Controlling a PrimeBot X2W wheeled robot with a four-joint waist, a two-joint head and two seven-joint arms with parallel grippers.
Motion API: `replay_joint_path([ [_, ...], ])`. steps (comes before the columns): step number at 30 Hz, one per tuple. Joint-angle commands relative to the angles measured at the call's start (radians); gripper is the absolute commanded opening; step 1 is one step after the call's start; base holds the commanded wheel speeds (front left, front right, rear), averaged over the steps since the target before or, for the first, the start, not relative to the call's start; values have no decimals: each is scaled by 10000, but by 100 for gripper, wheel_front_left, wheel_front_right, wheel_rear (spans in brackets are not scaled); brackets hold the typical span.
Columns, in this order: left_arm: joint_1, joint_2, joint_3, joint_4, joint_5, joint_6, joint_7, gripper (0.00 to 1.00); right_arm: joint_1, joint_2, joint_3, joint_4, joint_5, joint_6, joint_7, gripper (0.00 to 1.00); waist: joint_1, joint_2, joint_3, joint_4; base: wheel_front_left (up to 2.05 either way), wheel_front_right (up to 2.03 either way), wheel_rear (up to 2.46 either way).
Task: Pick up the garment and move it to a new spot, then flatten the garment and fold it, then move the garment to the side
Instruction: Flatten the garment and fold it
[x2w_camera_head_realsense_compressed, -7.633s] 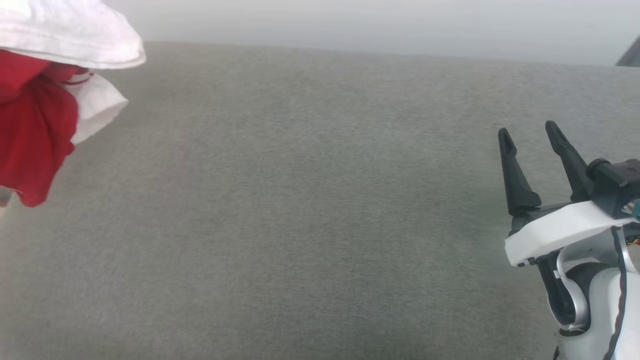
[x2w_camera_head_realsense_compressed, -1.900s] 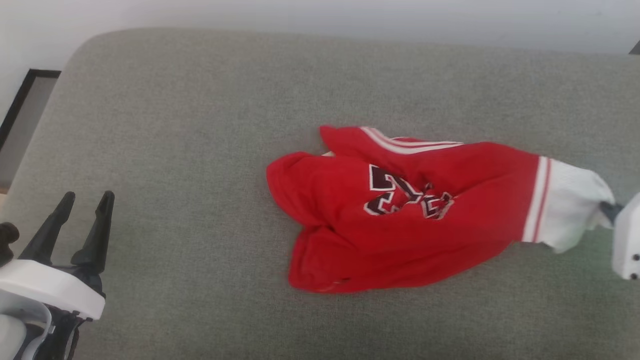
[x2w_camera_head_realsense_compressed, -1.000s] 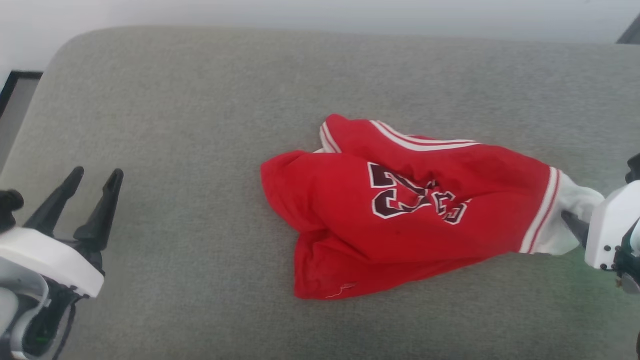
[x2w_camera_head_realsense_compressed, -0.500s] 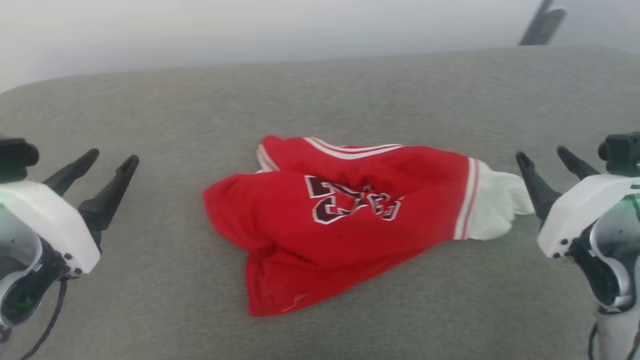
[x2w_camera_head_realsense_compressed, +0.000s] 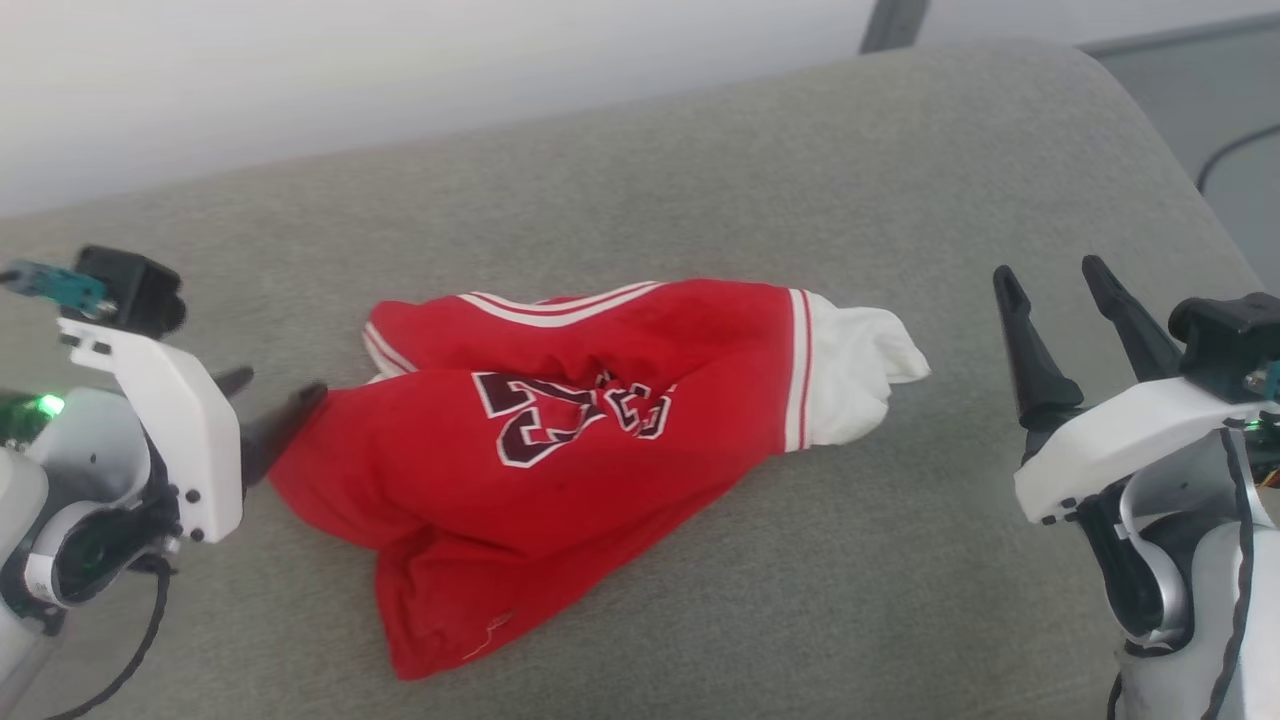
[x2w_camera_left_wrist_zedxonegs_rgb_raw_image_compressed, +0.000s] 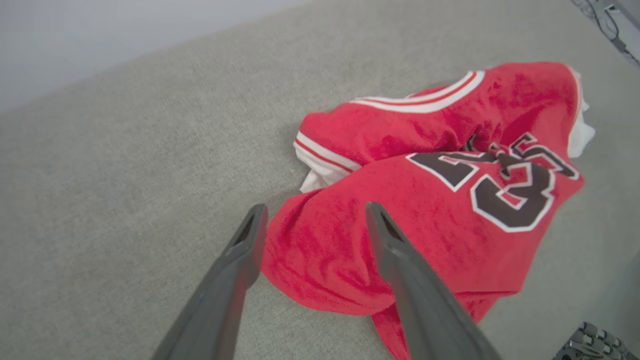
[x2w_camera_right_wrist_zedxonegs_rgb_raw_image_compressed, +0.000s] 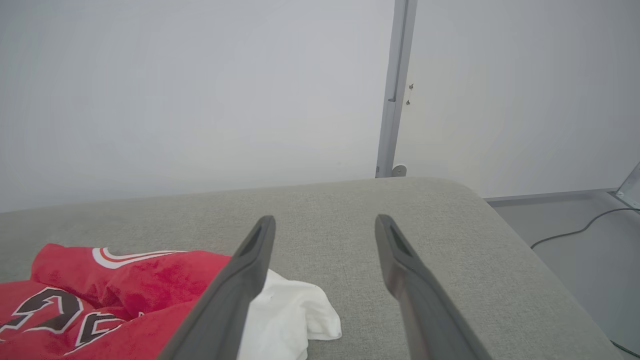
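The garment lay crumpled mid-bench, awaiting flattening. The left tool, released and spread wide, stood at its red edge, apparently placed to pinch a fold. The right tool, likewise released, stood clear of the white sleeve.

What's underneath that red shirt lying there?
The grey cushion shows all round the garment, so it lies on that. Anything beneath its bunched folds is covered and cannot be seen.
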Motion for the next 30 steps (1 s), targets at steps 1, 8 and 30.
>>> replay_joint_path([
  [1, -116, 2, -110, 215, 49, 30, 253, 100, 88, 57, 47, -31, 29, 1, -87, 100, 0, 0, 214, -247, 0, 0, 0],
  [8, -349, -119, -629, 1445, 145, 38, 1230, 100, 107, 134, 104, -19, 199, 1, -304, 100, 0, 0, 706, -550, 0, 0, 0],
  [30, -1297, -863, -765, 2240, -477, -728, 2022, 0, -149, 136, -97, 14, 111, 1, -334, 100, 0, 0, 897, 3, 0, 0, 0],
])
